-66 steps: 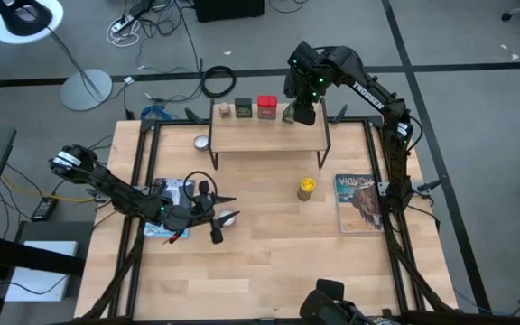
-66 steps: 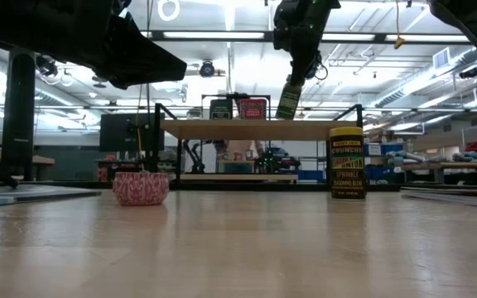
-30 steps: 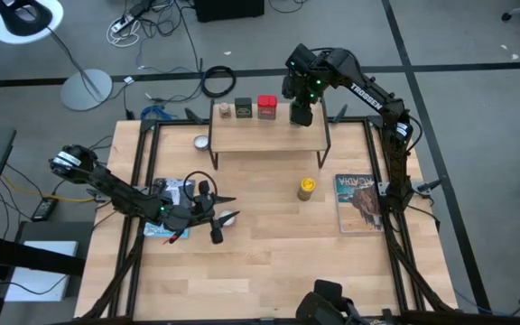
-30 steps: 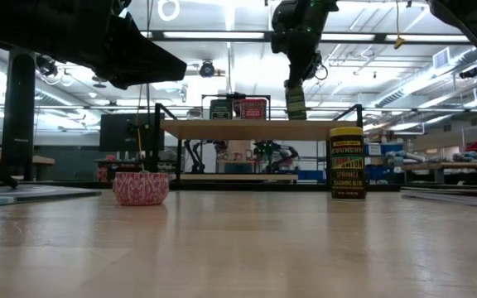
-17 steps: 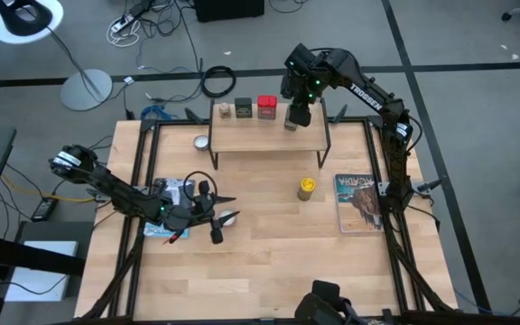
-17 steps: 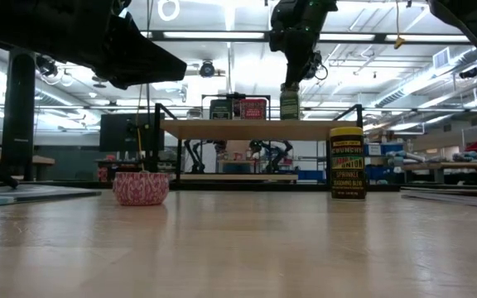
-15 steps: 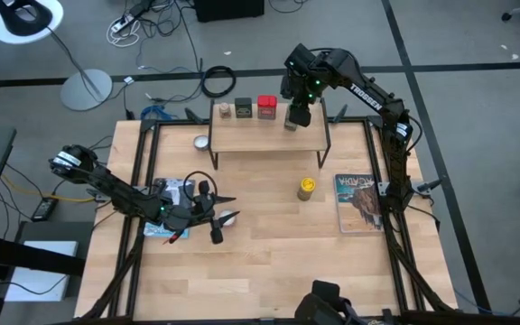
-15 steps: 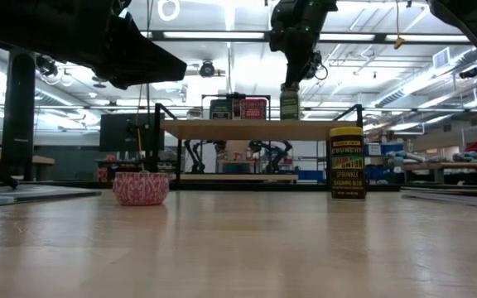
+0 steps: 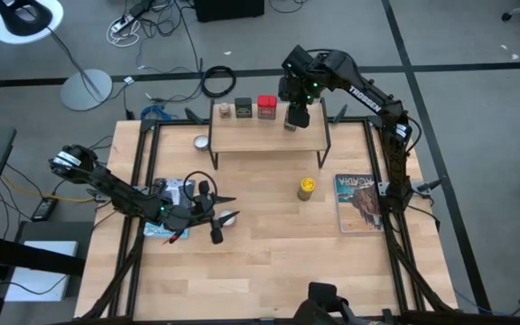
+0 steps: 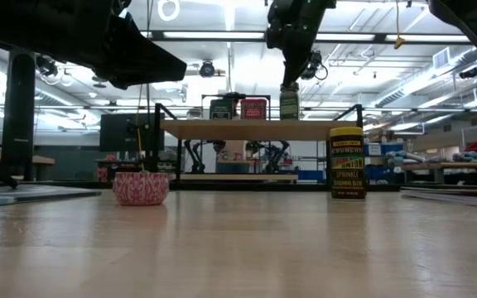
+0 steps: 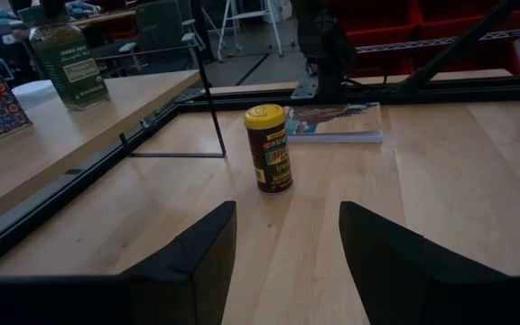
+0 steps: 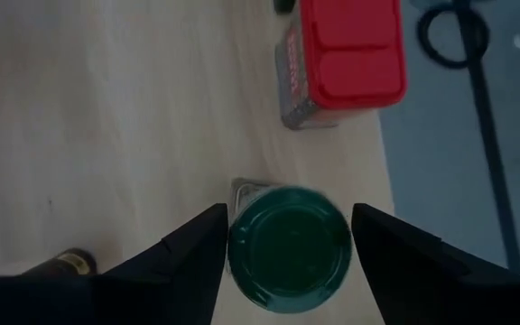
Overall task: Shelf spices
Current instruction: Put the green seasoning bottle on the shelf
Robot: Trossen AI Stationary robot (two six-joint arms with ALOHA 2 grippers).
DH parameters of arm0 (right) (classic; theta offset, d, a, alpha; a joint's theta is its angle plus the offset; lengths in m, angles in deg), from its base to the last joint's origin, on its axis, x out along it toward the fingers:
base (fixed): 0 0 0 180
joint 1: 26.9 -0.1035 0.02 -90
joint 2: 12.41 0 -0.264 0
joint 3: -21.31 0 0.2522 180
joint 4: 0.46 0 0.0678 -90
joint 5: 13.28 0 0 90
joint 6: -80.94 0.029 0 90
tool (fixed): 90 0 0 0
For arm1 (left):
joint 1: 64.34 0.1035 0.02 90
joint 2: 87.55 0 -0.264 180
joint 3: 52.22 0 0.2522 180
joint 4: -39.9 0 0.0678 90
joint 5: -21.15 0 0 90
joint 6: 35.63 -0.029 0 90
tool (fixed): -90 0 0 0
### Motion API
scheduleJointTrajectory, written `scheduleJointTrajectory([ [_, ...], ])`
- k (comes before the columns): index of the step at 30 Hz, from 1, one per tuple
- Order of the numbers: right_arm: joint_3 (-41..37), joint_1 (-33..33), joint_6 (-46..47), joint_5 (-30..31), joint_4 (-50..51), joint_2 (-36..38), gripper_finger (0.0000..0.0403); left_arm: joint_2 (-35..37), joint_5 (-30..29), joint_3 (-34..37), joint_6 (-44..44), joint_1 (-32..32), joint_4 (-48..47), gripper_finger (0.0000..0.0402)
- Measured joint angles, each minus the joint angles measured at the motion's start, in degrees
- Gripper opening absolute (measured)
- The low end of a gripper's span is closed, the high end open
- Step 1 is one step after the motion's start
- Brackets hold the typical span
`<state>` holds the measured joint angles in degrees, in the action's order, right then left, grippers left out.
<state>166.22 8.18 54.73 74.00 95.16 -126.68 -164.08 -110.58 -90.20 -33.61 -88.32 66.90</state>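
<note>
The light-wood shelf stands at the table's far edge. On it stand the brownish jar, the black tin, the red tin and the green-capped jar, all upright in a row. My right gripper is right above the green-capped jar, pointing down. Its fingers stand open on either side of the green cap, with slim gaps. The yellow jar stands on the tabletop in front of the shelf. My left gripper waits open and empty at the table's left.
A book lies at the table's right, and another lies under my left arm. One silver disc lies left of the shelf, a pink patterned cup by my left gripper. The cup shows in the low view.
My right gripper has moved a little toward the table's left and set down the green-capped jar. The jar has gone from slightly tilted and above the plank to standing upright on the shelf, right of the red tin.
</note>
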Motion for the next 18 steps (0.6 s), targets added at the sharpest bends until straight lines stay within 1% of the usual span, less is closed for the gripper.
scheduleJointTrajectory([
  [8,3.8,-1.7,-1.0,0.4,-2.4,0.0,0.0230,0.0,0.0,0.0,0.0,0.0,0.0,0.0202],
  [10,3.7,-2.3,-1.0,0.6,-2.6,0.4,0.0229,0.0,0.0,0.0,0.0,0.0,0.0,0.0202],
  [13,3.8,-2.8,-1.0,2.8,-0.5,0.7,0.0223,0.0,0.0,0.0,0.0,0.0,0.0,0.0202],
  [15,3.8,-2.9,-1.0,3.5,1.7,0.8,0.0207,0.0,0.0,0.0,0.0,0.0,0.0,0.0202],
  [18,3.8,-2.9,-0.9,3.7,3.9,0.8,0.0164,0.0,0.0,0.0,0.0,0.0,0.0,0.0202],
])
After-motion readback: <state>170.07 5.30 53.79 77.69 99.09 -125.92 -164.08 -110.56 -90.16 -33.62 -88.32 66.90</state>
